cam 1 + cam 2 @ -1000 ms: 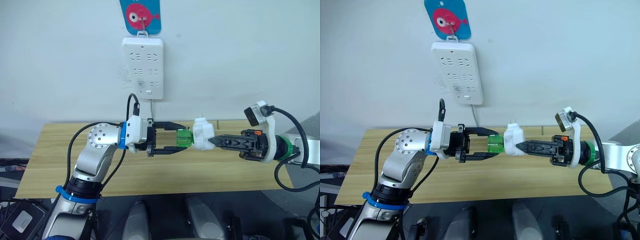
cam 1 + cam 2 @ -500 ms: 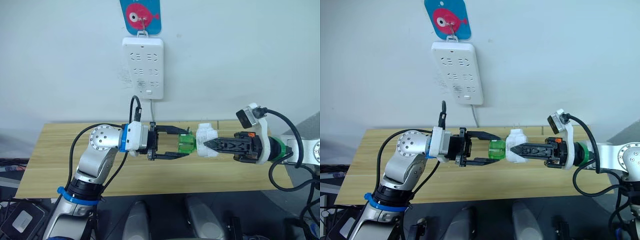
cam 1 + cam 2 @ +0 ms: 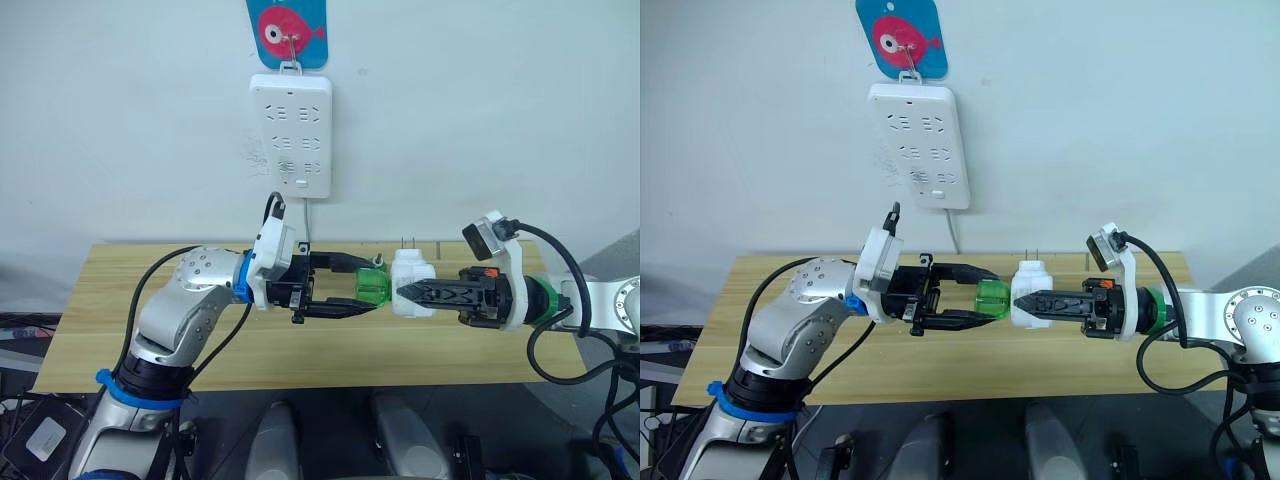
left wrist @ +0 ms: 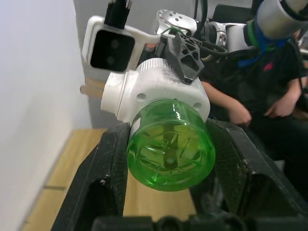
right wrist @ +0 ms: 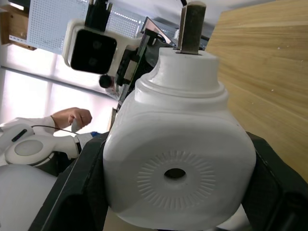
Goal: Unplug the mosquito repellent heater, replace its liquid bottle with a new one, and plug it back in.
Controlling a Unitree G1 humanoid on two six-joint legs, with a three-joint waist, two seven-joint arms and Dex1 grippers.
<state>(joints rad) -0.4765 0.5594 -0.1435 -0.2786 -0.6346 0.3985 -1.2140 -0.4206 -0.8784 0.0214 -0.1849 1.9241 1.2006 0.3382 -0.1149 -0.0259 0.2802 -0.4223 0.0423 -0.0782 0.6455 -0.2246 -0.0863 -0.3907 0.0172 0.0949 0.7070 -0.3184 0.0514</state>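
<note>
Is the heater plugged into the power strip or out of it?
Out: the mosquito repellent heater is held over the table by the right gripper, prongs bare, well below the wall power strip.

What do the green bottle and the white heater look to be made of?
The green bottle looks like glossy translucent plastic: moulded ribs show through its base. The mosquito repellent heater looks like smooth opaque white plastic with a moulded radial pattern around its hole; its prongs appear metal.

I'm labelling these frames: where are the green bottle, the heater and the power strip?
green bottle (image 3: pixel 371 291), left eye view, its side wall.
heater (image 3: pixel 410 281), left eye view, white body.
power strip (image 3: pixel 291 135), left eye view, middle sockets.
</note>
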